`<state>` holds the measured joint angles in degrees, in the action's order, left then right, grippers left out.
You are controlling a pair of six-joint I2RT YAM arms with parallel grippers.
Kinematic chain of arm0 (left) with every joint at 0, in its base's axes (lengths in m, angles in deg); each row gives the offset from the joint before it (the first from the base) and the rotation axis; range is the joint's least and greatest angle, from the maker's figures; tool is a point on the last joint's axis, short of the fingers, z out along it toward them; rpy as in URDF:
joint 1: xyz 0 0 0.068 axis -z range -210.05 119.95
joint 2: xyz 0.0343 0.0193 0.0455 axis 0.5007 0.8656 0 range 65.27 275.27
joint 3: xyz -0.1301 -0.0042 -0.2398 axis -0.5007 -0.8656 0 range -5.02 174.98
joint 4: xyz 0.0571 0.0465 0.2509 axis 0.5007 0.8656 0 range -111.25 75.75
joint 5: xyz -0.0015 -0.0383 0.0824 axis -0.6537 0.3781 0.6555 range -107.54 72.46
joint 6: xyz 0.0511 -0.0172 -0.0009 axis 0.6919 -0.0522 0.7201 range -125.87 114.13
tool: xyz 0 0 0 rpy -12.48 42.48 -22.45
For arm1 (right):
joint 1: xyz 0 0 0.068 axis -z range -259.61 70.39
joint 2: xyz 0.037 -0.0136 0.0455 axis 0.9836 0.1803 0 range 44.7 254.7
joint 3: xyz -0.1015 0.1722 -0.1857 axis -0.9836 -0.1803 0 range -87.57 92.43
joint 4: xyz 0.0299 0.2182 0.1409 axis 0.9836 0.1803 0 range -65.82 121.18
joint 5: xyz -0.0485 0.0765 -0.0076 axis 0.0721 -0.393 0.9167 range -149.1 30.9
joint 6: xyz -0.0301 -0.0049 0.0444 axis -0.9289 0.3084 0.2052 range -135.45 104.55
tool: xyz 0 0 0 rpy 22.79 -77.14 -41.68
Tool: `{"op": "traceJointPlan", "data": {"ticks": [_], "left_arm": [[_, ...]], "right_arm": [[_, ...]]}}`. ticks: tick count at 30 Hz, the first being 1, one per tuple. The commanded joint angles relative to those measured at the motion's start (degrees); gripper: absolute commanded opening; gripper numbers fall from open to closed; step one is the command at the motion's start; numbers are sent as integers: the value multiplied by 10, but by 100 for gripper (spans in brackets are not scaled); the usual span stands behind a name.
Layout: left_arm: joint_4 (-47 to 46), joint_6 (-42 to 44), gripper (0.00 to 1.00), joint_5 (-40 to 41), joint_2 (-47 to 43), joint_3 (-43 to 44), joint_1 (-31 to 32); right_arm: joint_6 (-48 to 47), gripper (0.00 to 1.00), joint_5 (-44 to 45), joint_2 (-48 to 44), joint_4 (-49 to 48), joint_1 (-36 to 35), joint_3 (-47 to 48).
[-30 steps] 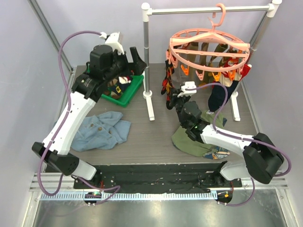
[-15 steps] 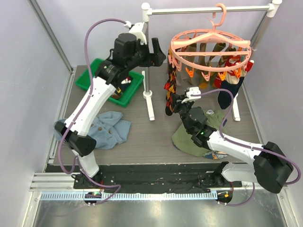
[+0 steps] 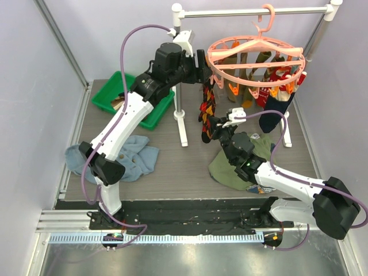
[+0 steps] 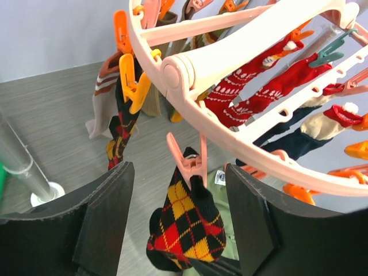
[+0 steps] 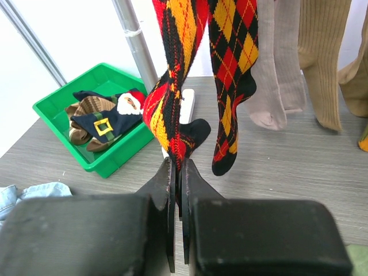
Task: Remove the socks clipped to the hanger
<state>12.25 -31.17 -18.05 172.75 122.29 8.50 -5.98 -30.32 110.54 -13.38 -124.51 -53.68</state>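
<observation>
Fingers of the right gripper point(image 5: 177, 167) are pressed together on the toe of an argyle sock point(image 5: 167, 109), which hangs with its long axis upright, toe down. Its cuff sits in a pink peg point(image 4: 187, 164) on the hanger point(image 4: 190, 69), and the left gripper point(image 4: 181, 215) stands open around that peg, touching neither side. Other socks point(image 3: 270, 115) hang toe-down around the ring, which lies roughly level under the rail point(image 3: 253, 11).

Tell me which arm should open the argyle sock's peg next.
Left. The left gripper, open, brackets the pink peg holding the argyle sock; the right gripper is shut on the sock's lower end, below.
</observation>
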Motion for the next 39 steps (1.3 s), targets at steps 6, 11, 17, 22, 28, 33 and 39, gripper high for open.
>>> {"op": "traceJointPlan", "data": {"ticks": [6,11,17,22,28,33,39], "left_arm": [[-58,7,64,1,22,18,8],[-84,7,58,1,29,14,10],[-95,8,49,2,36,13,13],[-104,7,47,1,40,12,14],[-127,5,46,-7,40,-4,16],[-133,-1,31,-11,40,-6,16],[-130,0,3,-13,38,-4,16]], "right_arm": [[12,1,-5,-17,-16,-5,1],[12,1,-6,-19,-15,-6,-1],[18,1,-5,-22,-15,-6,-6],[21,1,-5,-22,-15,-6,-7],[29,1,-7,-21,-19,-6,-8],[31,1,-7,-25,-21,-7,-12],[34,1,0,-29,-19,-7,-17]]}}
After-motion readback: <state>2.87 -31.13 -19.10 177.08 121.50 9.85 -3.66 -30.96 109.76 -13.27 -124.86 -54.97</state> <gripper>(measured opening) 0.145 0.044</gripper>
